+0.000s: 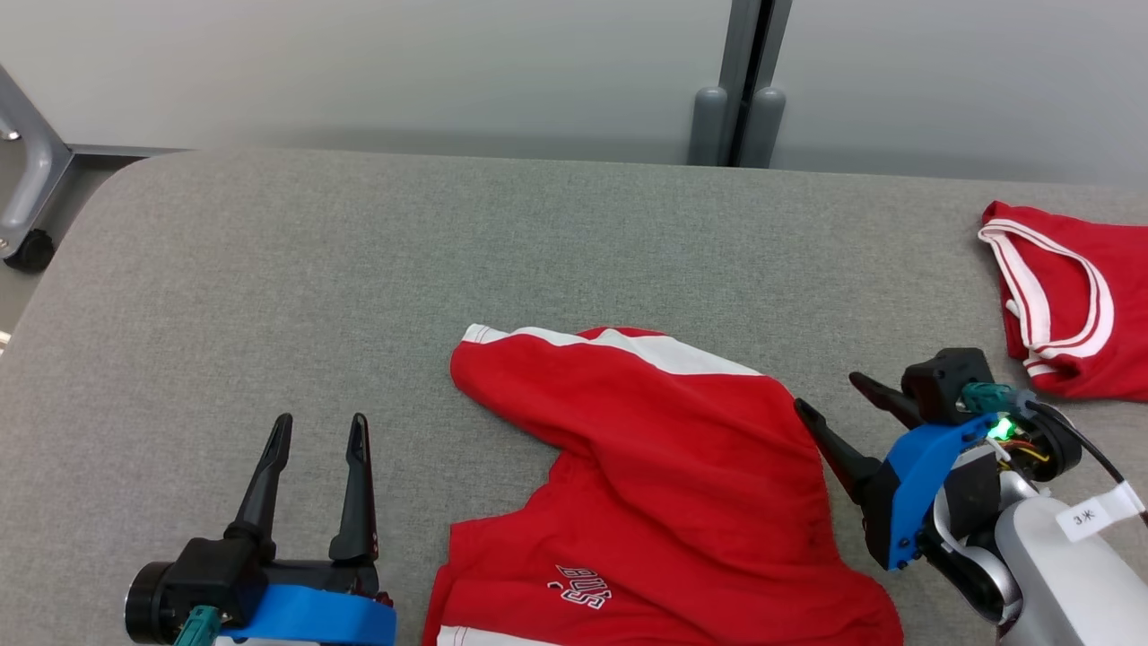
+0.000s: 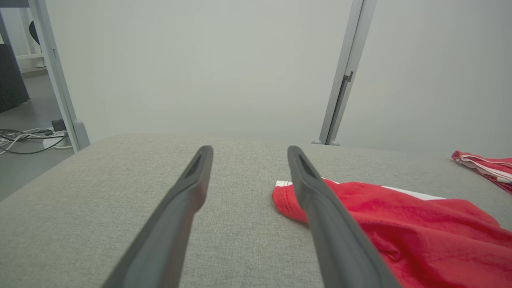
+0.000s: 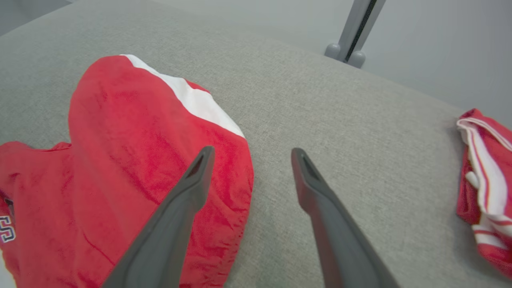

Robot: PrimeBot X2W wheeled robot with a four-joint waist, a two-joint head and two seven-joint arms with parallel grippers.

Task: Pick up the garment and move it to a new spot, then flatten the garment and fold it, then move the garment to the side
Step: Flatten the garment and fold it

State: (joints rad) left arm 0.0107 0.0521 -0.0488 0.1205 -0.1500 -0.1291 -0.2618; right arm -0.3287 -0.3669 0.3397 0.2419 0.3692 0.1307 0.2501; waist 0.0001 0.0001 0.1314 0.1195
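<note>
The red garment [image 1: 664, 467] lies rumpled mid-front on the grey table [image 1: 359, 251]; it looks soft, light and floppy, best pinched at a hem corner; the right claw [image 1: 826, 391] gapes empty just beside its edge; the left claw [image 1: 322, 418] is spread wide, apart from it.

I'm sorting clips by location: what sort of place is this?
Likely a robotics lab or test room, not a home: a grey fabric-covered table holding a red garment, plain partition panels on a grey post, and loose cables on the floor.
</note>
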